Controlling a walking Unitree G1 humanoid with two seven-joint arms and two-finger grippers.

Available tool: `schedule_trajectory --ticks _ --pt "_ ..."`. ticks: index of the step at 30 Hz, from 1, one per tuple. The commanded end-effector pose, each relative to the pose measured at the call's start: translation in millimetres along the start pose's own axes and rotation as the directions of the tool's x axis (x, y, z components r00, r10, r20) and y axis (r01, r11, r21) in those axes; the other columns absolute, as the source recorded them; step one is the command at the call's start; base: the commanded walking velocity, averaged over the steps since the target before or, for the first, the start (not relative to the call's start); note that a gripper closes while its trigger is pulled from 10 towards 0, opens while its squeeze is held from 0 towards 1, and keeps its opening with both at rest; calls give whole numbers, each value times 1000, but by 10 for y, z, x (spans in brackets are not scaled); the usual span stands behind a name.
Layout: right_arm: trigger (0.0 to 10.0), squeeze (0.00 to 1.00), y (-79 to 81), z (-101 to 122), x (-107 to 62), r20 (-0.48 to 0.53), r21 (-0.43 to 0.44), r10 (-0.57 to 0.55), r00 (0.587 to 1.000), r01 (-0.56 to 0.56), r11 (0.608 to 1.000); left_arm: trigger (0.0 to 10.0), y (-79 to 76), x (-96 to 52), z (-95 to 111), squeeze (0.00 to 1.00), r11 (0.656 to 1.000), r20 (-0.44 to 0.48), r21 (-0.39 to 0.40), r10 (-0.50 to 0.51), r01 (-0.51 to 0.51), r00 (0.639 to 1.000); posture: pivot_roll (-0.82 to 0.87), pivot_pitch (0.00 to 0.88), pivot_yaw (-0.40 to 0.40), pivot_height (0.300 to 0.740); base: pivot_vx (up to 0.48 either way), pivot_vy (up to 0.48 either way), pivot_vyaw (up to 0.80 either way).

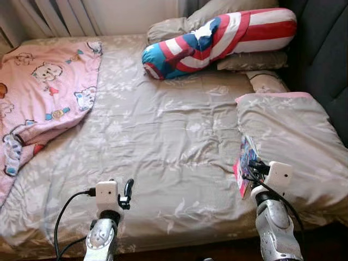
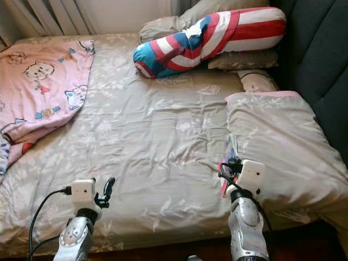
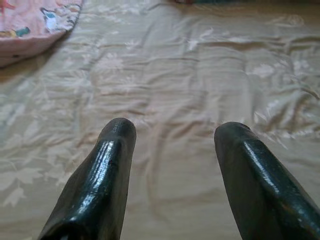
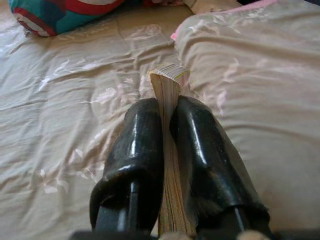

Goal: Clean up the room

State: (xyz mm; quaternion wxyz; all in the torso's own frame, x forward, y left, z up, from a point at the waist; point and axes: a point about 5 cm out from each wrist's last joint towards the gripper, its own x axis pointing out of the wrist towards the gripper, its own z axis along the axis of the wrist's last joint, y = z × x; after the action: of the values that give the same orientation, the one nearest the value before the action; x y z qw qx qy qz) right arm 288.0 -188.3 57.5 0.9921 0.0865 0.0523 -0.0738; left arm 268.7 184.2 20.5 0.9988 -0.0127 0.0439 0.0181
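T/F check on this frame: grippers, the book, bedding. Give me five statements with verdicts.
1. The right gripper is shut on a book. True.
2. The left gripper is shut on the bedsheet. False: its fingers stand apart with nothing between them, above the sheet.
3. The pink cartoon blanket lies on the robot's left side of the bed. True.
4. The striped red, white and blue pillow lies at the foot of the bed beside the left gripper. False: it lies at the far end, across the grey pillows.
5. The book is held with its page edges up between the fingers. True.
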Motion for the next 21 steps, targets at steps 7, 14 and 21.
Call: schedule_trajectory --ticks 7,14,21 --pt "10000 0 34 21 11 16 2 12 1000 -12 1000 10000 40 -28 -26 0 1000 -12 2 12 -12 1000 -11 182 19 740 285 0 0" --pt "10000 0 40 14 9 14 3 12 1000 -12 1000 10000 33 -33 -27 0 1000 -9 -3 9 -9 1000 -10 180 18 740 40 0 0" --pt "10000 0 61 -16 5 5 15 13 1000 -13 1000 10000 34 -37 -29 0 1000 -10 -2 8 -8 1000 -8 174 18 740 0 0 0"
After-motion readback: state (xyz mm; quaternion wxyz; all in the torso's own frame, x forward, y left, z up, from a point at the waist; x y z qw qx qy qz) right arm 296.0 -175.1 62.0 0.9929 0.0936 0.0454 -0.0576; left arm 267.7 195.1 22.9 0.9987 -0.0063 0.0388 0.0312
